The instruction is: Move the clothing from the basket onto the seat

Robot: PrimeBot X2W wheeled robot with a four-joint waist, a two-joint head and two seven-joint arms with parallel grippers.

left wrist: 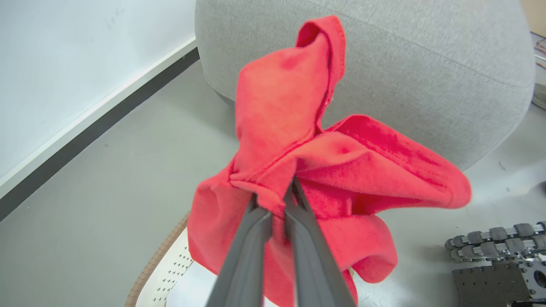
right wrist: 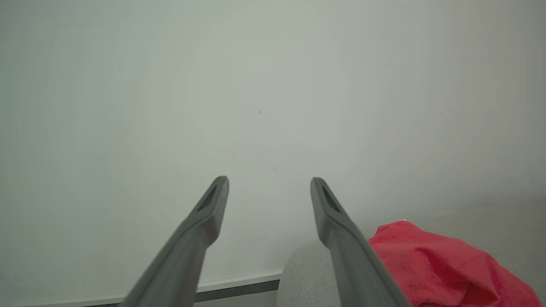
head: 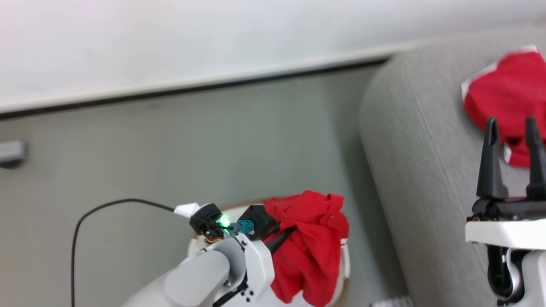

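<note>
My left gripper (left wrist: 275, 194) is shut on a red piece of clothing (left wrist: 298, 162), which hangs bunched from the fingertips above the basket (left wrist: 164, 264). In the head view that clothing (head: 309, 247) dangles over the basket (head: 344, 266), left of the grey seat (head: 409, 140). A second red garment with white trim (head: 509, 96) lies on the seat at the far right. My right gripper (head: 512, 123) stands open over the seat, just in front of that garment, nothing between its fingers. The right wrist view shows the open right gripper (right wrist: 268, 181) facing the wall, the lying garment (right wrist: 443, 268) below it.
A white wall with a dark skirting board (head: 192, 87) runs behind the grey floor (head: 192, 149). A black cable (head: 85, 217) loops over the floor at the left. The robot's base with its rollers (left wrist: 499, 241) stands near the seat in the left wrist view.
</note>
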